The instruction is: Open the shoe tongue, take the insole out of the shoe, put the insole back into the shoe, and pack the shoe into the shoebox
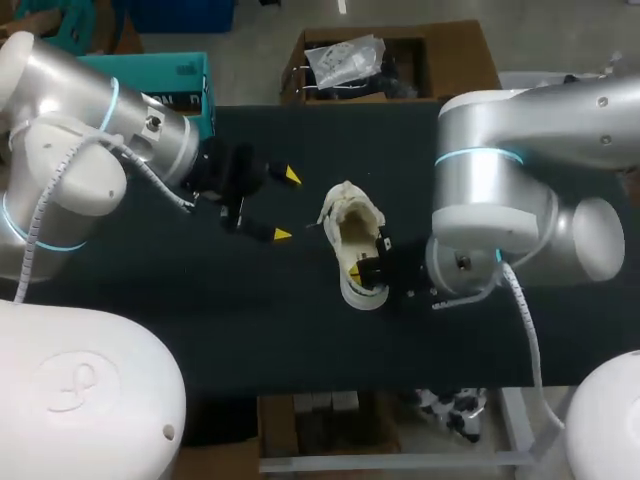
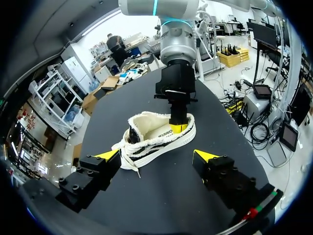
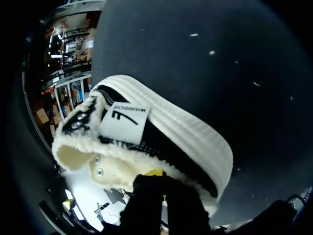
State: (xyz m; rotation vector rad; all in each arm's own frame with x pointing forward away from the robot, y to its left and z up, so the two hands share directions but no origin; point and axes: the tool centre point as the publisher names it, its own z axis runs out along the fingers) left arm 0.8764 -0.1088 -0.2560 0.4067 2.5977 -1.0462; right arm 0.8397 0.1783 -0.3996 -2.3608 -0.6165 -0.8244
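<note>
A cream and black shoe [image 1: 352, 225] lies in the middle of the black table [image 1: 250, 320], toe away from me. My right gripper [image 1: 356, 272] comes in from the right and reaches down into the heel opening, fingers shut. In the left wrist view the same gripper [image 2: 178, 126] enters the shoe [image 2: 156, 139] from above. In the right wrist view the fleece collar and heel tab of the shoe [image 3: 161, 132] wrap around my right gripper [image 3: 155, 174]; what it pinches inside is hidden. My left gripper [image 1: 286, 205] hovers open, left of the shoe, its tips [image 2: 108, 154] spread wide.
A teal box [image 1: 165, 85] sits at the table's back left corner, behind my left arm. A brown carton [image 1: 395, 60] with a plastic bag in it stands just past the far edge. Bare table lies in front of the shoe and to its left.
</note>
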